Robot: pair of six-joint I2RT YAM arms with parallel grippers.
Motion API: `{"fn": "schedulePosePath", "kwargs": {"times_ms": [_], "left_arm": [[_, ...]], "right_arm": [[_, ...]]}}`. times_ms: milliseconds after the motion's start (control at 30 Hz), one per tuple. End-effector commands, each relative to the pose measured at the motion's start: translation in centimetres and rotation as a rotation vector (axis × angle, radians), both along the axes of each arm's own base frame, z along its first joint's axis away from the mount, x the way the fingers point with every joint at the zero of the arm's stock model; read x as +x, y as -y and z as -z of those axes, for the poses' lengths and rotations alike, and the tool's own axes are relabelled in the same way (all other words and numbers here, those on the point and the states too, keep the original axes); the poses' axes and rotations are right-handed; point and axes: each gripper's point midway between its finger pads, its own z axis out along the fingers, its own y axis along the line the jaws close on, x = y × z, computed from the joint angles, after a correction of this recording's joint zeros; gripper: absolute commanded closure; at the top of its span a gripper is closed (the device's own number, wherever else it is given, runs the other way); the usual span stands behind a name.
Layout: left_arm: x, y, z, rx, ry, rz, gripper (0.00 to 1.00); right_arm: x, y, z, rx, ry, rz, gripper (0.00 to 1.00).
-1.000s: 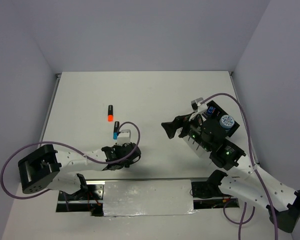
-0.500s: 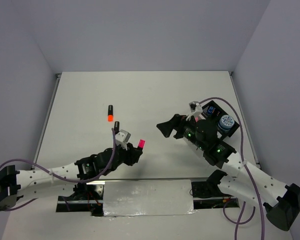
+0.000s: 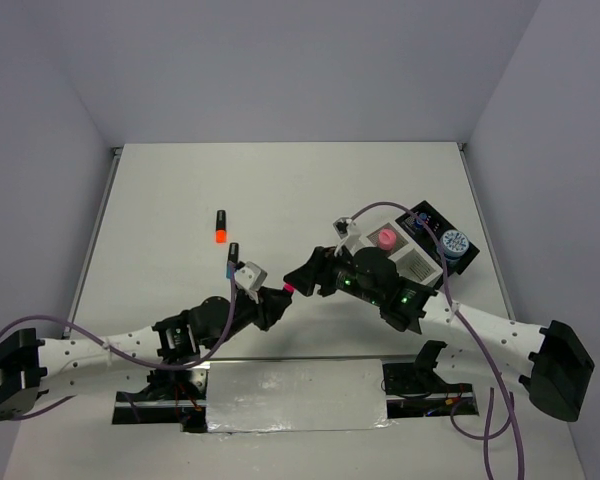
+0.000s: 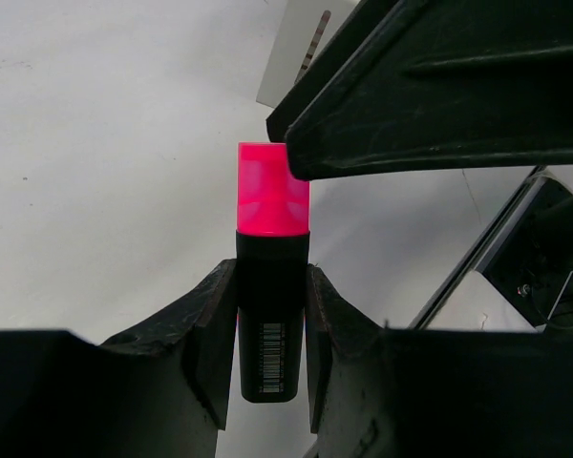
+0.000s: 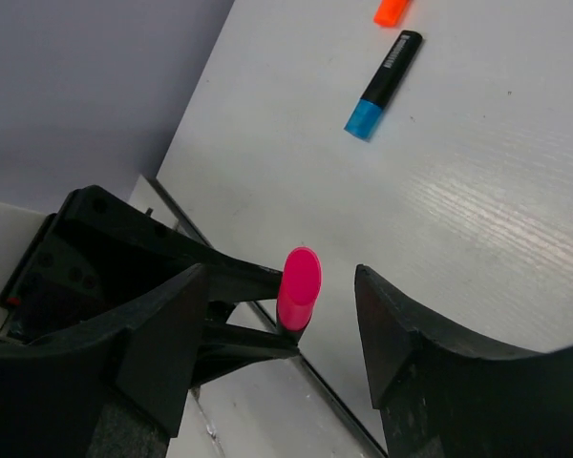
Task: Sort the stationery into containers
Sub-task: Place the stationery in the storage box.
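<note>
My left gripper (image 3: pixel 272 303) is shut on the black body of a pink highlighter (image 3: pixel 287 290) and holds it off the table, pink cap pointing right; in the left wrist view the highlighter (image 4: pixel 272 286) sits between the jaws. My right gripper (image 3: pixel 302 277) is open, its jaws either side of the pink cap (image 5: pixel 299 279) without touching it. An orange highlighter (image 3: pixel 220 227) and a blue highlighter (image 3: pixel 231 262) lie on the table at left. The white organizer (image 3: pixel 416 263) stands at the right with a pink-capped tube (image 3: pixel 386 239) in it and a blue round tub (image 3: pixel 453 242) in the black tray beside it.
The right arm's body overlaps the organizer's near-left side in the top view. The blue highlighter (image 5: pixel 382 84) and the orange highlighter (image 5: pixel 392 10) lie beyond the grippers in the right wrist view. A metal strip (image 3: pixel 295 395) runs along the table's near edge.
My left gripper has come up and to the right with the pink highlighter. My right gripper has swung left from the organizer and now has its open jaws around the pink cap.
</note>
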Motion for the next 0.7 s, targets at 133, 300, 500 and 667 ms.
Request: {"fn": "schedulePosePath", "kwargs": {"times_ms": [133, 300, 500, 667], "left_arm": [[0.2, 1.2, -5.1, -0.131, 0.110, 0.031, 1.00], [0.0, 1.1, -5.6, -0.152, 0.131, 0.040, 1.00], [0.7, 0.5, -5.1, -0.116, 0.108, -0.014, 0.33], [4.0, -3.8, -4.9, -0.042, -0.012, -0.361, 0.01]], "right_arm": [[0.3, -1.7, -0.7, 0.042, 0.018, -0.016, 0.36], [0.5, -2.2, -0.2, 0.020, 0.017, -0.025, 0.51], [1.0, -1.6, -2.1, 0.008, 0.139, -0.029, 1.00], [6.5, 8.9, -3.0, -0.291, 0.253, 0.495, 1.00]]}}
